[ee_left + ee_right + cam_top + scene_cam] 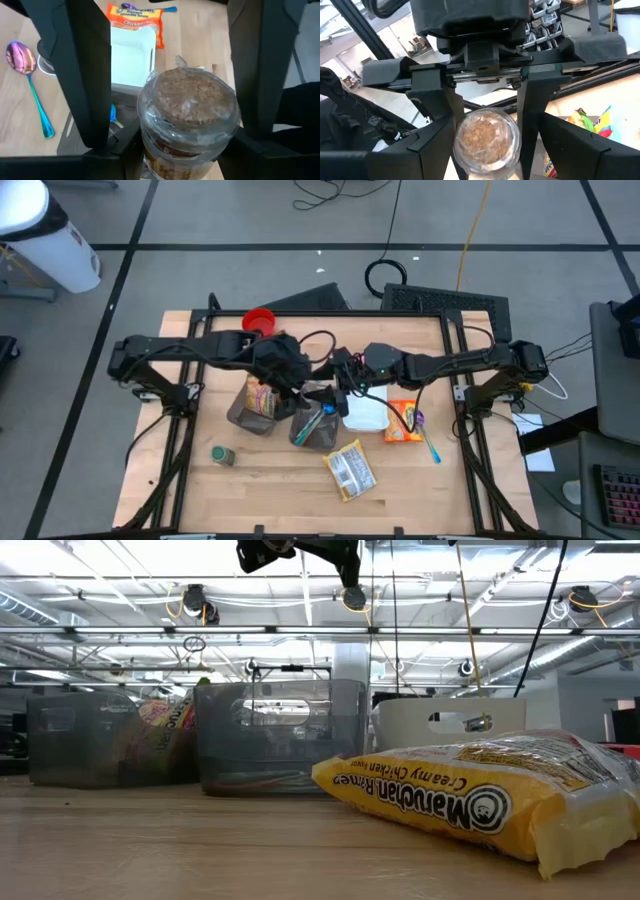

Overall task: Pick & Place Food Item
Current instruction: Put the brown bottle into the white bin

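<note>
Left gripper [187, 150]: I see its two dark fingers [82, 75] closed against the sides of a clear jar [187, 115], one on either side, so I read it as clamped on the jar.
Jar: clear-walled, filled with brown granules under a plastic seal; held off the table between both grippers, above the bins at mid-table.
Right gripper [485, 150]: my right wrist view shows the same jar end-on between its fingers [432, 145], which stand spread wide on either side; I cannot tell whether they press on the glass.
Left arm [190, 350]: reaches in from the table's left edge, stretched flat toward the centre, wrist bent over the bins.
Right arm [470, 362]: reaches in from the right edge, held high, its wrist meeting the left one head-on.
Grey bins [250, 410]: two, just beside each other under the grippers; the left one holds a snack bag.
White tray [366, 414]: just right of the bins.
Orange ramen pack [403, 421]: touching the tray's right side, with an iridescent spoon [428, 435] beside it.
Yellow Maruchan ramen pack [350, 470]: near the front edge, apart from the rest.
Small tin [222, 455]: front left, alone.
Red cup [258, 320]: back edge of the table [280, 490].
</note>
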